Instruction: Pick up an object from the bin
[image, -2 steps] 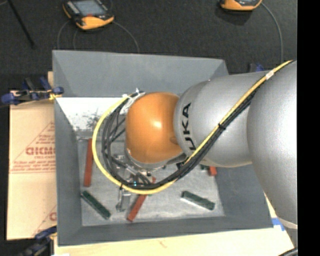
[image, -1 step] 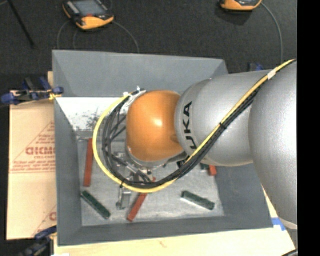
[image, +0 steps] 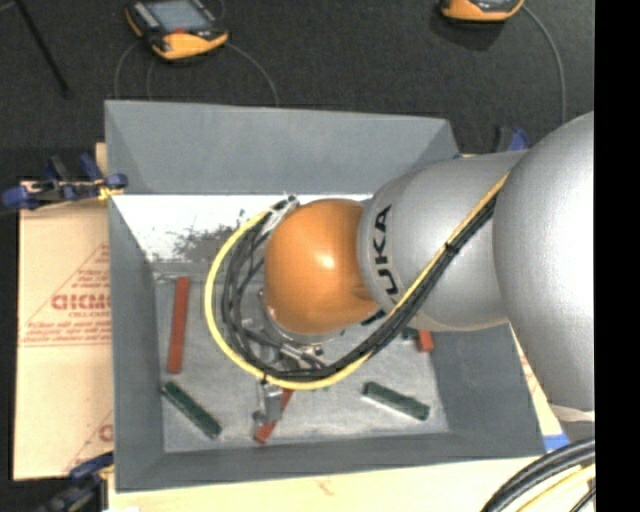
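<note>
Five loose things: each lies by itself on the floor of the grey bin (image: 130, 350), none touching another.
Arm: the silver arm (image: 480, 240) comes in from the right and covers the middle and right of the bin. An orange cover (image: 312, 265) sits at its wrist, ringed by a loop of yellow and black cables (image: 212, 300).
Pincer: the pincer (image: 268, 398) hangs below the orange cover, low over the front middle of the floor.
Pincer state: I cannot tell whether it is wide or narrow, because the cables and wrist hide most of it. Whether it grips anything cannot be told either.
Task's thing: the short red-orange stick (image: 264, 430) lies slanted at the front middle of the floor. Its upper end is right at the pincer and its lower end is toward the front wall.
Left side: the long red stick (image: 178, 322) lies near the left wall, running almost front to back, well apart from the pincer.
Front left: the left green bar (image: 190, 410) is dark and slanted, near the short red-orange stick.
Front right: the right green bar (image: 396, 401) is also dark and slanted, on open floor just below the arm.
Right: the small red bit (image: 425, 341) lies beside the arm's edge, partly hidden by it.
Back left: dark specks (image: 190, 238) are scattered low on the rear wall.
</note>
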